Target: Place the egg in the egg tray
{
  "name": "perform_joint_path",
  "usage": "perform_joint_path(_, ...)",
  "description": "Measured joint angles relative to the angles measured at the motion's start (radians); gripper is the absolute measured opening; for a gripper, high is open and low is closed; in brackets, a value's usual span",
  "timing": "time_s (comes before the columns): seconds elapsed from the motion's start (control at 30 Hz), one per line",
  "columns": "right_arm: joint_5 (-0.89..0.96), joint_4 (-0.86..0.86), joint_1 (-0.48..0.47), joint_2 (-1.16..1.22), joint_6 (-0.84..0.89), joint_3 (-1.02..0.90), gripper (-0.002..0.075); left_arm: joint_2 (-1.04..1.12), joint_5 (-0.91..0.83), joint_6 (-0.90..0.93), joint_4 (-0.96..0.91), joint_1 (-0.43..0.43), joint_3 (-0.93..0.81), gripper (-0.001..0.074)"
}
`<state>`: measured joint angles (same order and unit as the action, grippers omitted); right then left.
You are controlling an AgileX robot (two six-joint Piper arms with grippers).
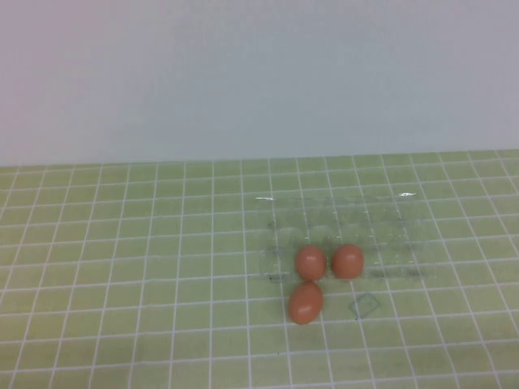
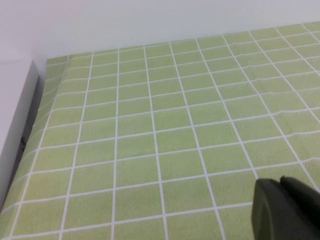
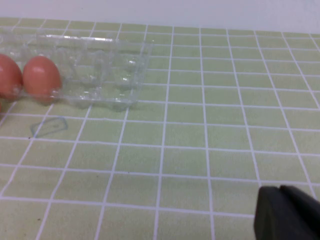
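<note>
The clear plastic egg tray [image 1: 381, 231] lies right of centre on the green gridded table. Two orange-brown eggs [image 1: 310, 262] [image 1: 347, 260] sit in its near row. A third egg [image 1: 306, 301] lies on the table just in front of the tray. In the right wrist view the tray [image 3: 117, 65] and the two eggs in it [image 3: 42, 76] [image 3: 7, 77] show far from my right gripper [image 3: 279, 189], which is shut and empty. My left gripper [image 2: 280, 182] is shut and empty over bare table. Neither gripper shows in the high view.
A tiny clear square outline [image 1: 364, 305] lies on the table right of the loose egg; it also shows in the right wrist view [image 3: 48, 126]. A white wall stands behind the table. The table's edge and a pale panel [image 2: 17, 130] show in the left wrist view.
</note>
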<state>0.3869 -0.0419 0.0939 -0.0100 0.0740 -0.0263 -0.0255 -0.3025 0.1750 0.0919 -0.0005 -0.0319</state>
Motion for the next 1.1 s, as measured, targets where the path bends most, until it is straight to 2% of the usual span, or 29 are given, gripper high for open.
perform_joint_path(1.1,0.000,0.056,0.000,0.000,0.000,0.000,-0.0002,0.000,0.000,0.000,0.000,0.000,0.000,0.0000)
